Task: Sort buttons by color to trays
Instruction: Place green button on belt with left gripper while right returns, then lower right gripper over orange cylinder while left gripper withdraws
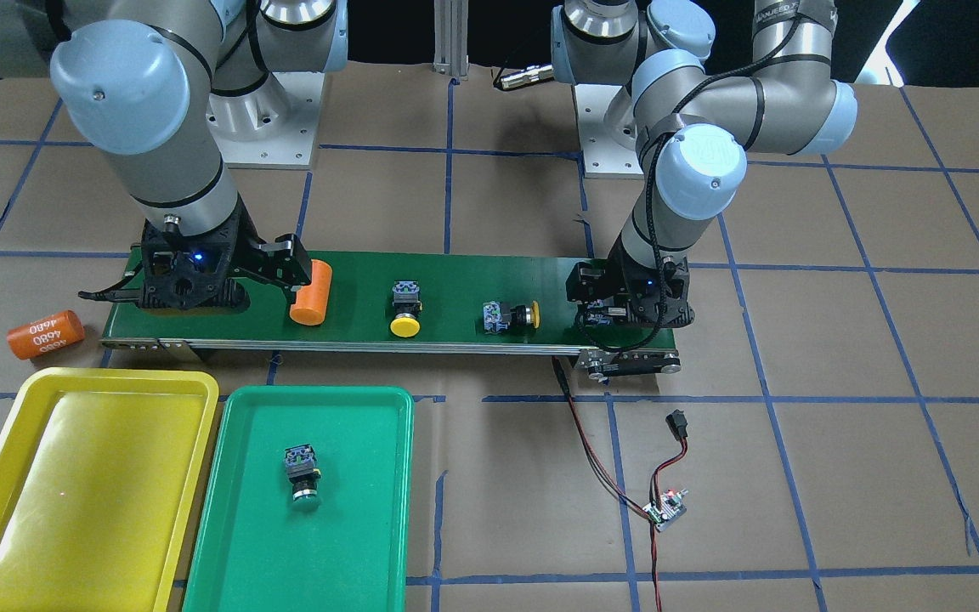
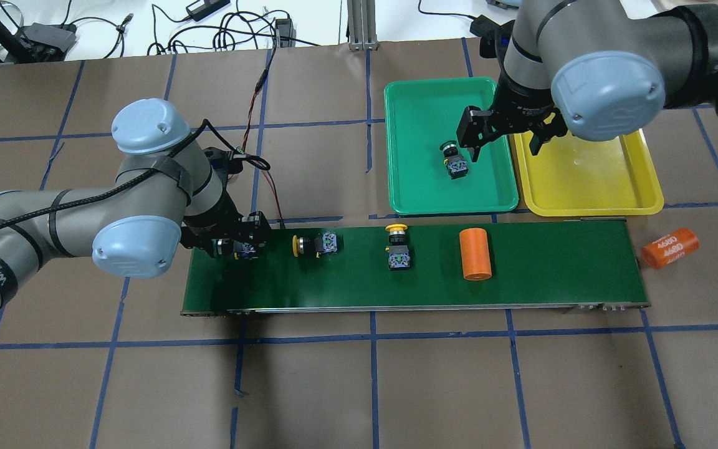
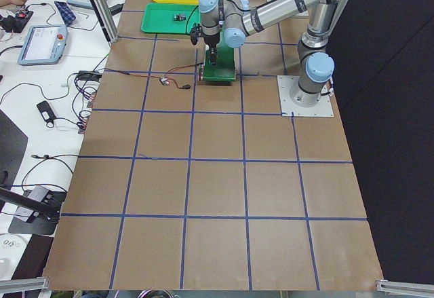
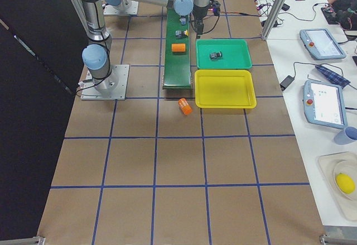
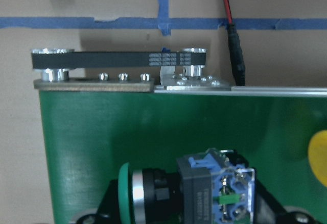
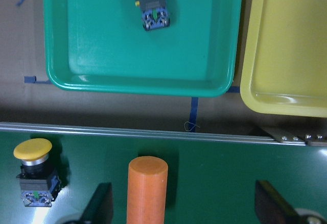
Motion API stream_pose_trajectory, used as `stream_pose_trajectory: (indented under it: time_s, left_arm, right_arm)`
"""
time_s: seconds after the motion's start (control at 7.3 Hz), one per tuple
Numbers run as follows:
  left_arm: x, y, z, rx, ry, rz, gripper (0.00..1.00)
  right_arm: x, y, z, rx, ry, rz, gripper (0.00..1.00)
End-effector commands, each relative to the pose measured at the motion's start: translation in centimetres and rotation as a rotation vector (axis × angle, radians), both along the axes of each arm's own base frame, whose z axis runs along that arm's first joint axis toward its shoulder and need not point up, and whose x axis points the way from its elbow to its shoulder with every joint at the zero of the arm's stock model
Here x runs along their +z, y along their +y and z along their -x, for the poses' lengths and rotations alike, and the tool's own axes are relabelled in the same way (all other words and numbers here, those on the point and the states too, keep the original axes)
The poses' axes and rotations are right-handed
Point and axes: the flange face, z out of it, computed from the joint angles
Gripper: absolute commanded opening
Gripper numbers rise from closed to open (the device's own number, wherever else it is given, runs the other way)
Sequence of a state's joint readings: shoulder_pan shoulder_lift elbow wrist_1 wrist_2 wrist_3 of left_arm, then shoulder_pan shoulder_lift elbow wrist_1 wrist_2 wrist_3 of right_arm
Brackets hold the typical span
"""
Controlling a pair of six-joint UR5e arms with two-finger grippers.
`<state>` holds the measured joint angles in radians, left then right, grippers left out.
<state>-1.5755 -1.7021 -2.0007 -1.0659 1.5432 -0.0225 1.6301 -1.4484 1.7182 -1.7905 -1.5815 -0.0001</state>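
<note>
Your left fingers (image 5: 108, 203) open over a green-capped button (image 5: 204, 196), boxy black body with blue terminals, at the matte green belt's (image 5: 127, 127) end. Your right fingers (image 6: 100, 206) hang spread above a smooth orange cylinder (image 6: 146, 188). Another green button (image 6: 153, 12) lies in the glossy green tray (image 6: 138, 76); two yellow-capped buttons (image 2: 314, 244) (image 2: 398, 246) rest on the belt.

The table covering (image 1: 506, 476) is matt brown paper, slightly creased, crossed by blue tape (image 1: 449, 195). The green tray (image 6: 76, 55) and the yellow tray (image 6: 286, 55) are smooth, glossy plastic. The conveyor belt (image 5: 127, 122) is smooth dark green with a faint sheen. It is edged by a bright metal rail (image 5: 276, 91). Near the top of the left wrist view, a ribbed black drive belt (image 5: 117, 59) sits on polished metal pulleys (image 5: 193, 71). The orange cylinder (image 6: 147, 188) looks matt. At lower centre, the green-capped button (image 5: 204, 188) has a shiny metal collar and a translucent blue plastic back.
</note>
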Motion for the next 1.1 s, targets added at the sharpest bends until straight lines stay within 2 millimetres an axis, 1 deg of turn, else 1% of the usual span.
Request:
stream_pose_trajectory:
  time_s: [0.0,0.14,0.27,0.41,0.55,0.68,0.82,0.96]
  left_arm:
    - [4.9,-2.9,-2.6,0.008,-0.001,0.05,1.0]
    - [8.0,-3.5,-3.5,-0.039,0.001,0.042,1.0]
    - [11.7,-3.7,-3.7,-0.058,-0.004,0.041,1.0]
    - [15.3,-3.3,-3.7,-0.081,-0.006,0.029,1.0]
    - [19.2,-2.5,-4.6,-0.081,-0.005,0.034,1.0]
    - [22.7,-1.1,-4.7,-0.087,-0.003,0.02,1.0]
    - [23.5,-0.1,-4.4,-0.09,-0.004,0.015,1.0]
    - [22.0,-1.4,-4.7,-0.079,-0.02,-0.01,1.0]
  right_arm:
    - [-4.0,4.2,-0.1,-0.018,0.002,0.006,0.96]
    - [-5.8,6.1,0.0,-0.012,-0.002,-0.022,0.96]
    - [-6.5,5.9,0.3,0.005,-0.006,0.026,0.96]
    - [-6.7,5.9,0.2,0.009,-0.007,0.04,0.96]
    - [-6.6,6.0,0.1,0.013,-0.008,0.044,0.96]
    - [-6.6,6.1,0.1,0.011,-0.007,0.042,0.96]
    - [-6.8,6.0,0.1,0.01,-0.007,0.039,0.96]
    - [-6.9,6.2,0.2,0.005,-0.007,0.036,0.96]
